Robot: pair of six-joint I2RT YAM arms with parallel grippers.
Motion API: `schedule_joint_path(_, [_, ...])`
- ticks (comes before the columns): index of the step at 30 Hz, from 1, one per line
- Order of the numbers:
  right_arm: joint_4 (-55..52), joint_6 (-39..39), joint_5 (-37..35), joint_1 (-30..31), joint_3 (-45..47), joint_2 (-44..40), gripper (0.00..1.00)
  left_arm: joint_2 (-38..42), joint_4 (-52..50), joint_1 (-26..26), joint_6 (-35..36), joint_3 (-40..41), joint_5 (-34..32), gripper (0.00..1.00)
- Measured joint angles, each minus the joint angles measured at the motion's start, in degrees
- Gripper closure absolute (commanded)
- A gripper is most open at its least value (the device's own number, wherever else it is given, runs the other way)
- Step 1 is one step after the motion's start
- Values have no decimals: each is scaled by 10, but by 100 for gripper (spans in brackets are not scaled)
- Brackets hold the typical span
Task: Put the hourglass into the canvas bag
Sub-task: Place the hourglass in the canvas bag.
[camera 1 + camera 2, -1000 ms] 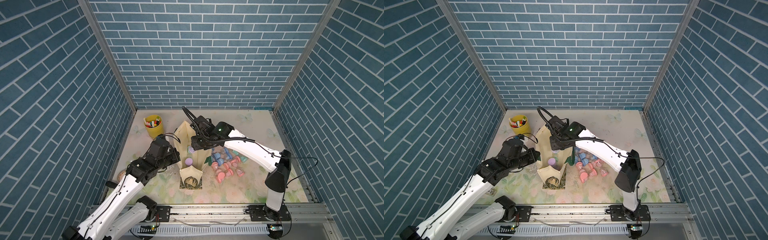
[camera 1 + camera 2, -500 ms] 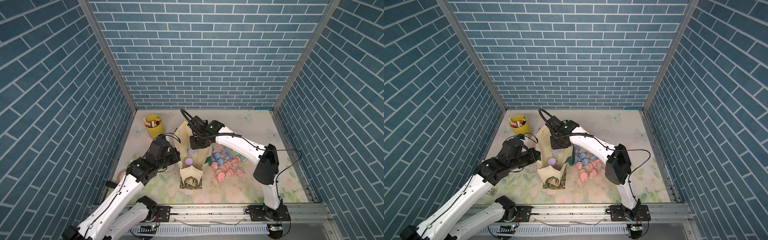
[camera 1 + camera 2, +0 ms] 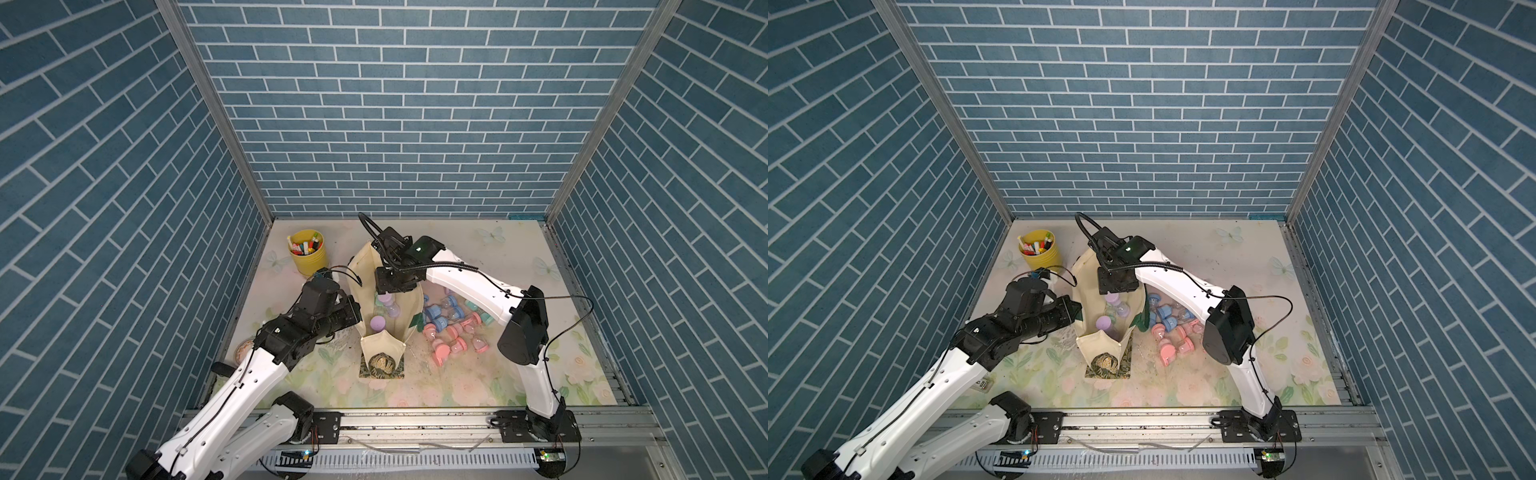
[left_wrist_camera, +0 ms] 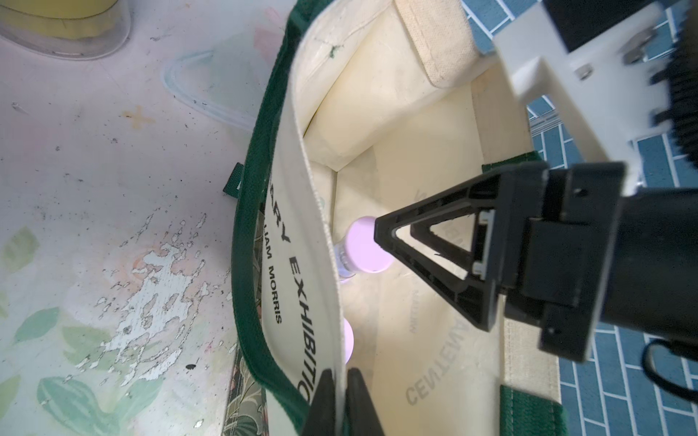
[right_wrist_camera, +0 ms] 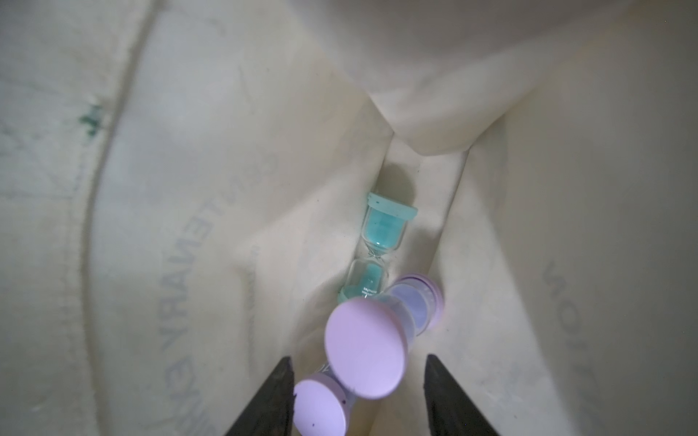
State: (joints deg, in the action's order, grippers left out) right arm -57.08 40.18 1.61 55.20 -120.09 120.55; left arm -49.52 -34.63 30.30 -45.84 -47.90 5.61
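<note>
we find the left end effector [image 4: 339,373] clamped narrow on the rim of the large cream canvas bag with dark green straps [image 4: 294,196], which stands on the floral surface [image 3: 457,386]. the right end effector [image 5: 357,358] reaches down into the bag mouth, its jaws parted. a lilac plastic hourglass [image 5: 364,347] sits tilted between those jaws with a gap on each side, touched by neither. beyond the fingertips, deeper in the bag, a teal hourglass [image 5: 379,245] lies on the bottom. a second lilac hourglass [image 5: 320,409] lies just beside one finger.

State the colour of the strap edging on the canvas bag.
Dark green strap, clearest in the left wrist view.
</note>
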Motion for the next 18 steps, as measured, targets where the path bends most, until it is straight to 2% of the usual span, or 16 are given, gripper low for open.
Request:
schedule_joint_path(9, [-14, -2, -30, 0, -8, -43, 43, 0, 2, 0, 0, 0, 0, 100])
schedule_joint_path(18, [-13, -17, -125, -5, 97, -222, 44, -5, 2, 0, 2, 0, 0, 100])
